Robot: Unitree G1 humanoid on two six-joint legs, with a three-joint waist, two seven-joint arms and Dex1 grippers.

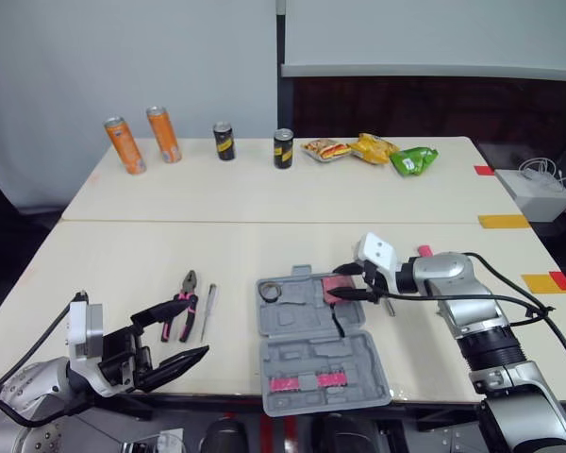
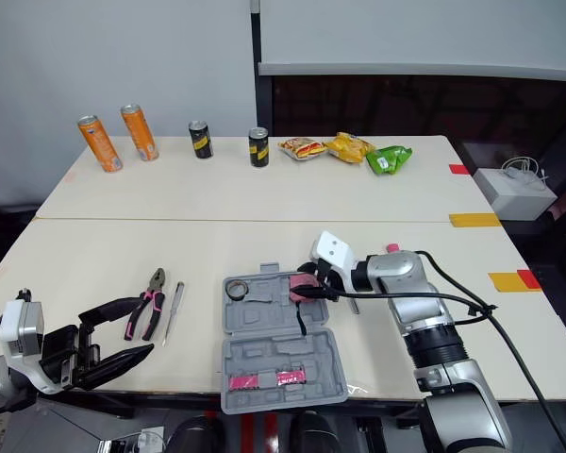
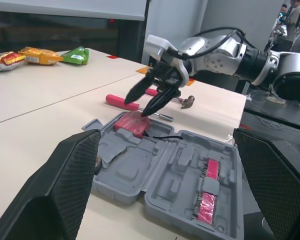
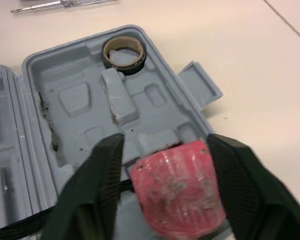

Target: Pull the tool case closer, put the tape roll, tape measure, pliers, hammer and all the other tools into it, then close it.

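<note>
Tape measure (image 4: pixel 177 192) lay in the far half of the tool case (image 1: pixel 292 363), at the corner on my right. My right gripper (image 4: pixel 166 142) straddled it, jaws spread to either side. I could not tell whether the pads touched its flanks or cleared them by a sliver. The tape roll (image 1: pixel 270 290) sat in the opposite far corner.

I judged the step to be seating the tape measure and letting go. To do it well I would have to open wider, then lift straight up, so neither pad dragged the red body out of its recess. Its black strap (image 1: pixel 340 326) trailed toward the hinge and looked likely to foul the lid.

My left gripper (image 1: pixel 200 326) hovered near the front edge of the table (image 1: pixel 151 255), jaws apart and empty, just beside the pliers (image 1: pixel 184 316) and the screwdriver (image 1: pixel 208 311).

The right wrist view gave the fit of measure to recess. The left wrist view gave the hammer (image 3: pixel 185 101) lying just beyond the case, which my right arm largely covered from the head.
</note>
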